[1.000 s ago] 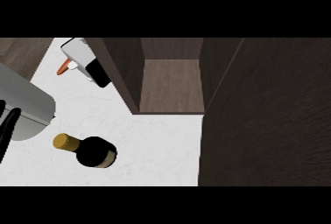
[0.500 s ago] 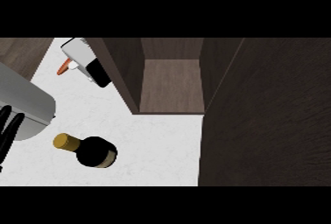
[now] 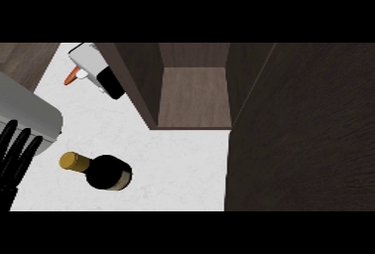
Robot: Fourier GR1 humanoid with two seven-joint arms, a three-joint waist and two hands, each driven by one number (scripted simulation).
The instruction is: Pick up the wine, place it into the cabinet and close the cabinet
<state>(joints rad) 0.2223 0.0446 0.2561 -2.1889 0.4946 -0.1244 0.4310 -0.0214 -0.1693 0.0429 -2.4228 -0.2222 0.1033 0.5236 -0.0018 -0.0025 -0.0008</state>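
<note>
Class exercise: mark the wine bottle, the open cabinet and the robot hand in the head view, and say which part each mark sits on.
wine bottle (image 3: pixel 110 173), head view, on its dark body.
cabinet (image 3: pixel 193 96), head view, on its bare inner shelf floor.
left robot hand (image 3: pixel 16 149), head view, on one of its straight black fingers.

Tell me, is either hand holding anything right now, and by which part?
Nothing is held. The left hand is open beside the wine bottle, not touching it.

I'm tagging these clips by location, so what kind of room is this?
Most likely a kitchen: a pale stone-look counter, a dark wooden cabinet standing open on it, and a wine bottle with a gold cap standing nearby. The left hand shows at the left edge.
</note>
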